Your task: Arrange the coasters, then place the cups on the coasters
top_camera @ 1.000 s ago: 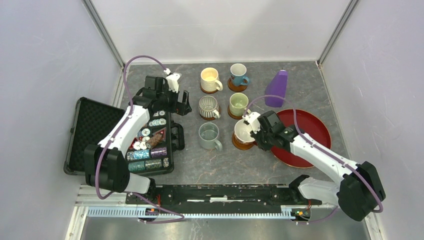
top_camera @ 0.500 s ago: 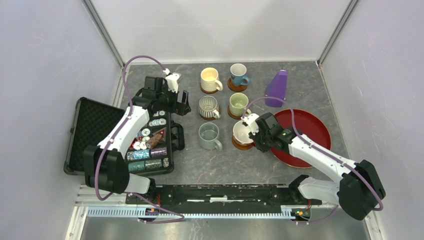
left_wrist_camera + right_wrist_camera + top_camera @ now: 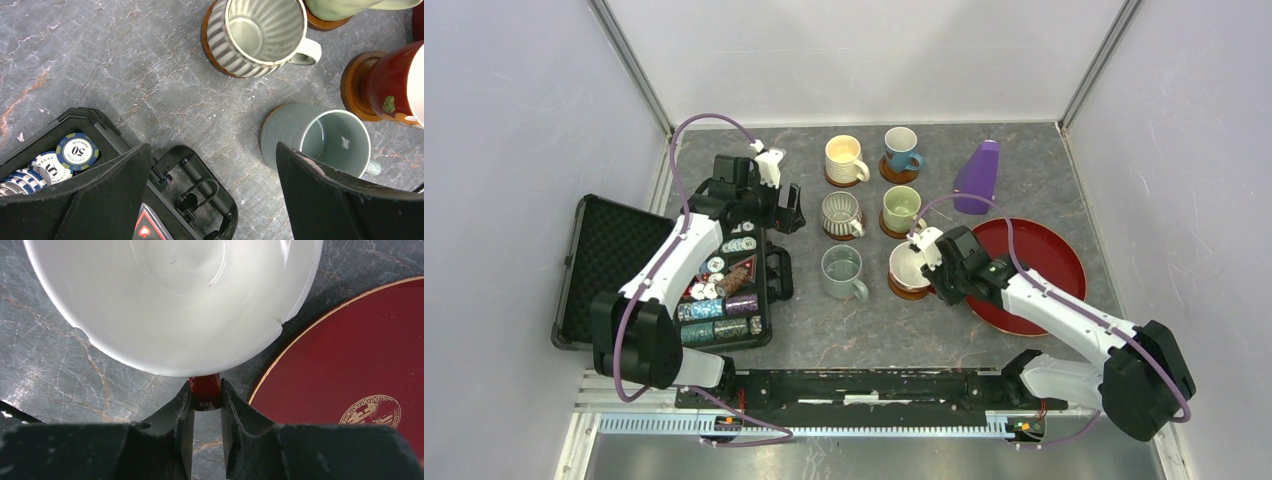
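**Top view:** 6 cups (image 3: 844, 158) stand in 2 columns of 3. The white cup (image 3: 909, 262) sits on the near-right coaster (image 3: 898, 291).

**Left wrist view:** the left gripper (image 3: 212, 150) is spread wide above the table (image 3: 100, 60).

**Right wrist view:** the right gripper (image 3: 205, 402) pinches the cup's red handle (image 3: 205, 389), beside the red tray (image 3: 350, 355).

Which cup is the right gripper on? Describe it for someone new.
Start at the big red tray on the right. Just off its left edge, in the nearest row, the red-handled cup stands on a brown coaster, the right gripper closed on its handle. Unlike the grey-blue cup beside it, it is red outside and white inside.
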You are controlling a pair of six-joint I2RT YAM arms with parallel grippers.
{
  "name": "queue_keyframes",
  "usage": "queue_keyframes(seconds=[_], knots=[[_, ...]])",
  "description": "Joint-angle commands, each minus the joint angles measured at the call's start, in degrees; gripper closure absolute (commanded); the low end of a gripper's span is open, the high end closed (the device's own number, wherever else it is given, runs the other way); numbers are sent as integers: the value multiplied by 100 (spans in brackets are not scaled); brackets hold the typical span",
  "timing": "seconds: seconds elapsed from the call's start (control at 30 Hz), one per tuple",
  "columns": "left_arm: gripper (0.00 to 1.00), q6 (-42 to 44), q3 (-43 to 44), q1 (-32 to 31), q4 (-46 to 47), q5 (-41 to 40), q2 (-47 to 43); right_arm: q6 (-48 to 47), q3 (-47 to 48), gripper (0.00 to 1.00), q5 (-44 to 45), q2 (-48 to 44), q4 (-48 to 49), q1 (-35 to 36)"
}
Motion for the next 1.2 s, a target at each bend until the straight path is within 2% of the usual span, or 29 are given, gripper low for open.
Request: queue_keyframes(seconds=[0.0,0.37,0.57,0.9,0.97,1.07,1.17], knots=[[0,156,-34,28,85,-13,-217,66,78,72,-136,-199,338,38],[0,176,-43,28,70,14,-223,-151,81,61,-636,-310,195,47],[0,187,-77,28,57,31,-251,-318,103,58,-838,-315,48,45],[0,186,-181,28,48,42,-342,-685,67,62,-1231,-327,107,46],[0,188,-197,28,35,42,-367,-777,107,56,-1257,-344,72,44],[0,203,-201,36,0,73,-386,-933,228,35,-1158,-412,-64,37],[0,209,-183,34,-13,99,-381,-1131,348,23,-906,-502,-224,37]])
